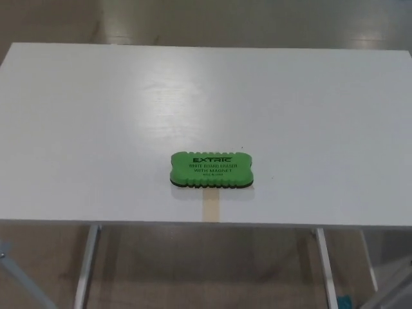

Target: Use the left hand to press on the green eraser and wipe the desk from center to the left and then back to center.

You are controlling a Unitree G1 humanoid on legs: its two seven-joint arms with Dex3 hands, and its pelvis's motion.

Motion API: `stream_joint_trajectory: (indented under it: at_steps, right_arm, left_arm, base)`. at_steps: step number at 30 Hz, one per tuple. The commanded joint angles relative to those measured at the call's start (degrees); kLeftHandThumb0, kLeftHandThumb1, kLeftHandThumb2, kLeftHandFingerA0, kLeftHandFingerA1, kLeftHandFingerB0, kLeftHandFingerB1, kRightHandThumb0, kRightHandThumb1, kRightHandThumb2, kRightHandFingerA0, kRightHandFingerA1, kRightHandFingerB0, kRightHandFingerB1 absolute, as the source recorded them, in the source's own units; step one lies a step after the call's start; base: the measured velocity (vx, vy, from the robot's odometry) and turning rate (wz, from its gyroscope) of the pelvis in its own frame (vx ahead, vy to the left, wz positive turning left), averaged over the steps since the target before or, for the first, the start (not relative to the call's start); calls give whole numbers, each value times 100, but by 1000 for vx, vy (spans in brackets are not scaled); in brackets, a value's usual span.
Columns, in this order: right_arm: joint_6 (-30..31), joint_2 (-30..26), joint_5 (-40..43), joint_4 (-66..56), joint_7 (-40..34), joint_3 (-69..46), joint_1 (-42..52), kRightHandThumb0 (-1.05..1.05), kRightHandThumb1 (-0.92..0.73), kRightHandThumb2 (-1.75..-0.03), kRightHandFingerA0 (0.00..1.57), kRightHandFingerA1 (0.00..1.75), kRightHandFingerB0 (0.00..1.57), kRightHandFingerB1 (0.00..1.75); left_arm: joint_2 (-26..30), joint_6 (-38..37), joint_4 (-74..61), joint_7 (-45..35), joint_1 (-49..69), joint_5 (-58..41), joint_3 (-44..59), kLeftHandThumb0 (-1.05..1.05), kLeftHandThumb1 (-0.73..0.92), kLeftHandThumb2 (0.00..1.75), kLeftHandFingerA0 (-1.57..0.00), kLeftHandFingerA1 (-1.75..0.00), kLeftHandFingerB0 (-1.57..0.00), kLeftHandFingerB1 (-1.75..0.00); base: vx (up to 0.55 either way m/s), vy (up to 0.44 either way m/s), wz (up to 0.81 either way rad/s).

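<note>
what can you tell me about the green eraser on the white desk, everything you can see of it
The green rectangular whiteboard eraser has wavy scalloped edges and a thin dark pad layer underneath. Its foam-like top carries black print, "white board eraser with magnet" among it. It lies flat, long side across, near the front middle of the white desk, just behind a tan tape strip. No hand touches it.
</note>
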Motion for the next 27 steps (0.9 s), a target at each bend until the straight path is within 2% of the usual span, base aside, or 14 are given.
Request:
stream_joint_trajectory:
  at_steps: [1, 5, 6, 7, 8, 9, 13, 14, 20, 27]
  right_arm:
    - [-320, -15, 124, 123, -84, -62, 3, -35, -70, -62, 64, 51, 61, 39]
    - [-365, -9, 118, 175, -88, -59, 10, -35, -70, -62, 64, 51, 60, 39]
    - [-359, 1, 116, 145, -93, -54, 26, -35, -70, -62, 64, 51, 60, 39]
    - [-346, 15, 116, 101, -97, -48, 44, -35, -70, -62, 64, 51, 60, 39]
    - [-329, 33, 118, 32, -90, -37, 63, -35, -70, -62, 64, 51, 60, 39]
    - [-323, 68, 116, -43, -88, -17, 83, -35, -70, -62, 64, 50, 60, 39]
    - [-336, 270, 104, -435, -42, 99, 237, -33, -70, -62, 63, 48, 60, 39]
    - [-365, 354, 59, -691, 61, 227, 385, -34, -70, -62, 64, 47, 59, 39]
    - [-427, 566, 194, -1148, 559, 511, 613, -35, -70, -62, 63, 47, 59, 38]
    - [-980, 628, 135, -774, 960, 815, 573, -35, -72, -62, 60, 48, 55, 38]
  left_arm:
    - [-38, -164, 85, -77, 50, -250, 86, -40, 56, 77, -33, -48, -33, -43]
    - [-38, -61, 77, -163, 41, -360, 123, -40, 56, 77, -30, -47, -32, -42]
    - [-50, -36, 42, -186, 43, -381, 125, -32, 64, 59, -31, -37, -38, -32]
    - [-65, -8, -1, -213, 47, -406, 128, -32, 64, 59, -31, -37, -38, -32]
    - [-80, 24, -91, -250, 61, -406, 98, -40, 55, 76, -29, -46, -32, -42]
    - [-89, 25, -224, -362, 110, -391, 36, -40, 55, 75, -31, -46, -32, -42]
    - [-109, 67, -988, -1084, 465, -482, -251, -41, 53, 75, -34, -47, -34, -43]
    - [-175, 151, -1472, -1457, 705, -580, -420, -34, 60, 58, -42, -39, -42, -34]
    - [-259, 485, -3118, -2334, 1447, -870, -1030, -37, 58, 57, -54, -42, -44, -35]
    - [-91, 1141, -4529, -3258, 2020, -1386, -1755, -36, 58, 58, -43, -39, -46, -35]
  base:
    - [0, 0, 0]
    - [0, 0, 0]
    - [0, 0, 0]
    - [0, 0, 0]
    - [0, 0, 0]
    - [0, 0, 0]
    - [0, 0, 0]
    - [0, 0, 0]
    - [0, 0, 0]
    - [0, 0, 0]
